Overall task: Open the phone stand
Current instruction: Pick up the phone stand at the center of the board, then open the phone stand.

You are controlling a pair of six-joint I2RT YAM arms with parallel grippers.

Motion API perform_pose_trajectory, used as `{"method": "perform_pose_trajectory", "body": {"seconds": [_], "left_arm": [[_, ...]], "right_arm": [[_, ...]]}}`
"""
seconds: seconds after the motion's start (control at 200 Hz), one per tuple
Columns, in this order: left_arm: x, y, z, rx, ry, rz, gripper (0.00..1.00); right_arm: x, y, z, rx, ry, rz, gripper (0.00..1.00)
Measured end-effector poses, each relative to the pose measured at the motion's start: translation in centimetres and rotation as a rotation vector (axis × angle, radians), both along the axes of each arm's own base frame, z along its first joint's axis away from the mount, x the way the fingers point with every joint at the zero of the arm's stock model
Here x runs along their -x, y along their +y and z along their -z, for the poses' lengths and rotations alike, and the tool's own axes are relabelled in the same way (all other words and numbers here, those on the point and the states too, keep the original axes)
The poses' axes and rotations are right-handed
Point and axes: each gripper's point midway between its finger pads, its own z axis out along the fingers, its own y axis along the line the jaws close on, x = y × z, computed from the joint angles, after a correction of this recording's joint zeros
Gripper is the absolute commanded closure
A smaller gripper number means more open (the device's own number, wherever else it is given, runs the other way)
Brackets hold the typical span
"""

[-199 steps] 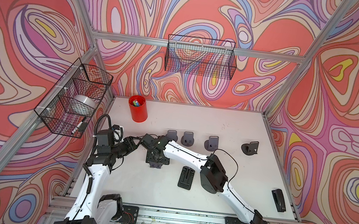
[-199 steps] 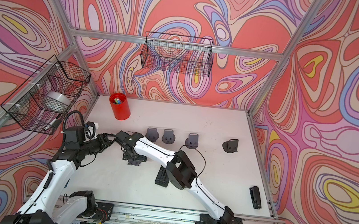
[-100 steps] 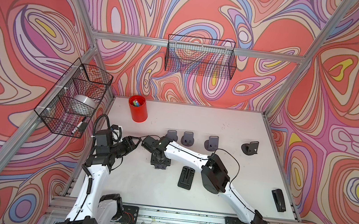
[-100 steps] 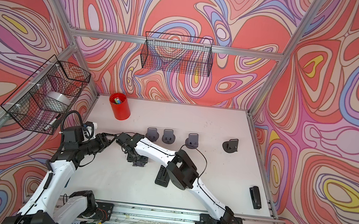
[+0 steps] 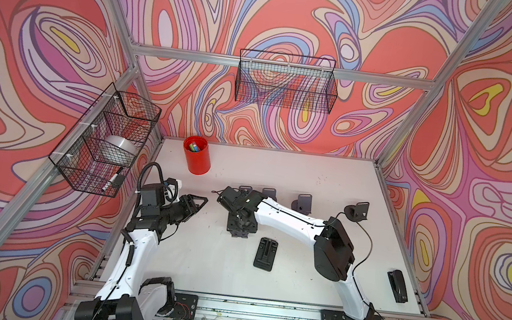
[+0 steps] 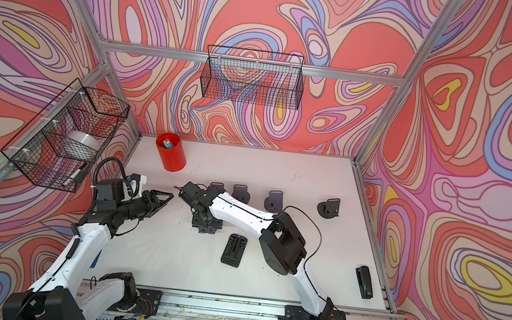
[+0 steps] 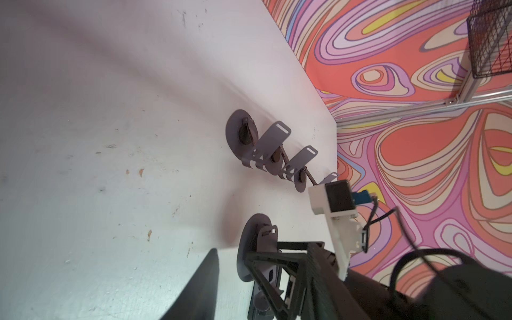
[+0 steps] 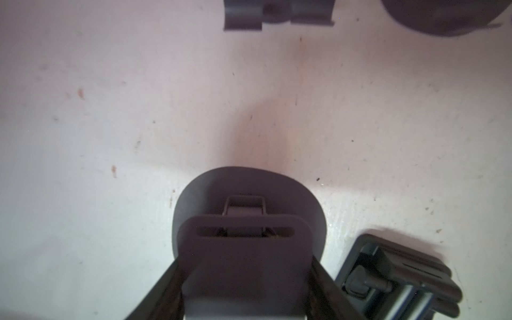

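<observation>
The grey phone stand (image 8: 210,188) has a round base and a slotted plate raised off it. It stands at the table's middle left in both top views (image 5: 239,232) (image 6: 206,228). My right gripper (image 8: 245,263) points down over it, shut on the plate, with a finger against each side edge. In the left wrist view the stand (image 7: 249,243) shows with the right gripper's fingers (image 7: 277,263) across it. My left gripper (image 5: 199,202) hovers to the left of the stand, apart from it and open. One of its fingers (image 7: 202,285) shows, with bare table beside it.
Several opened grey stands (image 5: 304,203) (image 5: 356,211) line the back. A flat black folded stand (image 5: 265,253) lies just right of the held one. A black stapler (image 5: 397,286) sits at the right edge, a red cup (image 5: 196,160) at the back left. Wire baskets (image 5: 107,139) (image 5: 286,81) hang on the walls.
My right gripper has closed on the stand's plate and shifted a little to the right with it. A gap now shows between the two grippers.
</observation>
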Motion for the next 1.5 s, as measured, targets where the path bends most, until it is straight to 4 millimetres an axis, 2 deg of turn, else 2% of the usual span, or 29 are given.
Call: {"method": "perform_pose_trajectory", "body": {"seconds": [0.075, 0.18, 0.331, 0.581, 0.826, 1.212, 1.503], "left_arm": [[0.6, -1.8, -0.1, 0.013, -0.002, 0.068, 0.53], [1.3, -3.9, -0.1, 0.049, -0.005, 0.148, 0.55], [2.2, -5.3, 1.2, 0.106, 0.028, 0.188, 0.62], [3.6, -8.7, 1.5, 0.133, 0.009, 0.286, 0.67], [3.2, -9.2, 2.0, 0.134, -0.024, 0.271, 0.66], [1.9, -11.1, 2.7, 0.120, -0.048, 0.292, 0.65], [0.7, -11.4, 2.3, 0.122, -0.078, 0.276, 0.72]], "right_arm": [[-0.5, -0.3, -1.7, -0.048, -0.021, -0.005, 0.76], [-1.1, -0.7, -3.2, -0.093, -0.041, -0.011, 0.77], [-1.6, -1.4, -4.0, -0.125, -0.048, -0.023, 0.79], [-2.9, -2.1, -5.8, -0.200, -0.060, -0.017, 0.79], [-3.3, -2.0, -7.2, -0.248, -0.074, -0.020, 0.80], [-2.9, -1.5, -7.4, -0.287, -0.063, -0.036, 0.82], [-2.8, -1.1, -7.7, -0.309, -0.057, -0.041, 0.83]]}}
